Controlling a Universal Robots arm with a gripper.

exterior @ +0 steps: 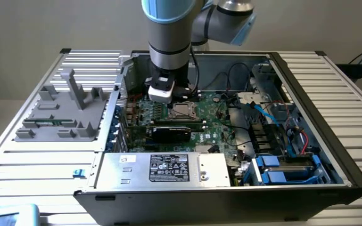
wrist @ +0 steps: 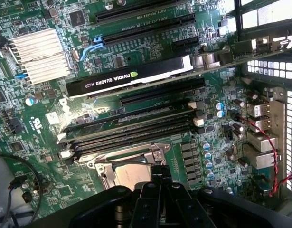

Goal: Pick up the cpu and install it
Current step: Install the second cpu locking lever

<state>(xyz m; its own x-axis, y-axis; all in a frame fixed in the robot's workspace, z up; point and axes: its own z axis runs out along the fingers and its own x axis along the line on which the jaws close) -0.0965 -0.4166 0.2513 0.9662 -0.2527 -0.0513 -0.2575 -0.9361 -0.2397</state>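
So the arm is reaching down into the open PC case [exterior: 307,117], which lies on its side on a slatted metal table [exterior: 36,160]. In the exterior view the gripper [exterior: 170,104] sits just above centre of the frame, right over the motherboard [exterior: 212,127] and hanging at the upper left edge of the socket frame [exterior: 184,109].

The cpu [wrist: 134,175] looks to be sitting in the socket already. In the wrist view you can see its silvery-grey top inside the metal socket frame [wrist: 131,159], low in the picture and a bit left of middle. The black fingers [wrist: 161,179] are pinched all the way together, tips meeting right at the chip's edge, and I don't see anything held between them. Whether the tips actually touch the chip I can't tell.

Other stuff on the board (wrist view): a black graphics card [wrist: 131,76] labelled Nvidia Quadro runs across the middle, dark memory slots [wrist: 131,126] lie between it and the socket, and a finned silver heatsink [wrist: 39,54] is in the upper left.

Back in the exterior view, a grey plastic fixture [exterior: 61,113] stands on the table at the left side of the frame, right beside the case. The power supply [exterior: 168,169] with its white sticker fills the case's lower middle, and blue drive bays [exterior: 288,172] are at lower right.
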